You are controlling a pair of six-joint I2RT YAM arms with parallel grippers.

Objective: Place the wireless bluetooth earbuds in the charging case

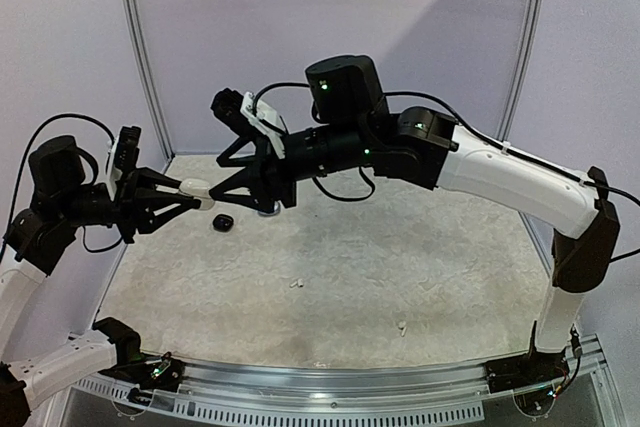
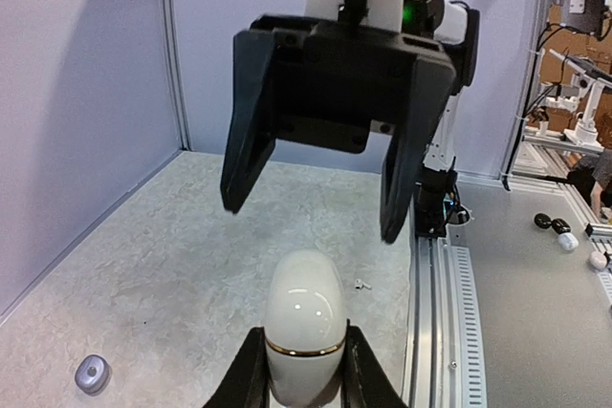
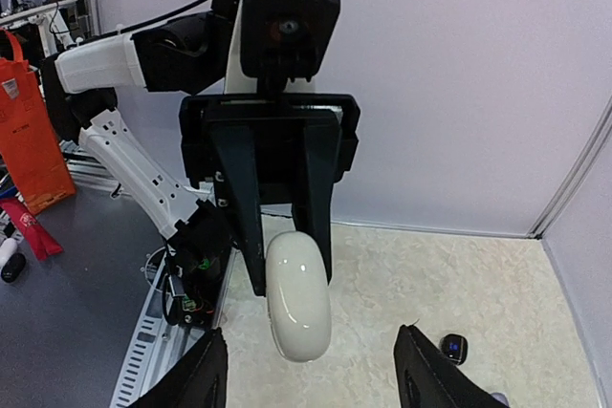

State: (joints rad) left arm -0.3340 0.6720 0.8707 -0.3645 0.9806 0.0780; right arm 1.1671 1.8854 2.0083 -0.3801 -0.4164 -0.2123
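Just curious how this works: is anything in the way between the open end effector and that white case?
Nothing visible. The right end effector, open, faces the white case, which the left end effector holds above the table, with only air between them.

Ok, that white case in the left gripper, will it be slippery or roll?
Probably slippery: the white case is glossy and rounded, so the left gripper could lose it. Set down, it would likely rock or roll. It looks rigid; its gold seam might open.
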